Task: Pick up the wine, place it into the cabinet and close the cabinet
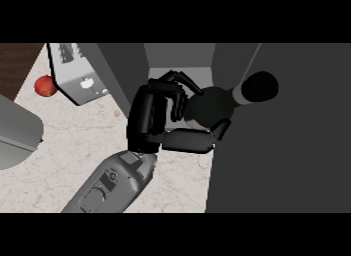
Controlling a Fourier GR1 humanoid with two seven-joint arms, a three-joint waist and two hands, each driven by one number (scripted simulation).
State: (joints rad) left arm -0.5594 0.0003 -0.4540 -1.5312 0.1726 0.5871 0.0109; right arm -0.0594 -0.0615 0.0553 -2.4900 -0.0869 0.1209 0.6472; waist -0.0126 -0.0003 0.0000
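The left hand, fingers and thumb curled round the dark wine bottle, holds it at the open cabinet's mouth; pickup looks done, while setting it inside and shutting the door remain.

Pale marbled tabletop; dark brown wood surface beyond its upper-left edge; grey rounded fixture at left; silver appliance beside a red ball-shaped object.

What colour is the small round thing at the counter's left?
The round thing is red; head view.
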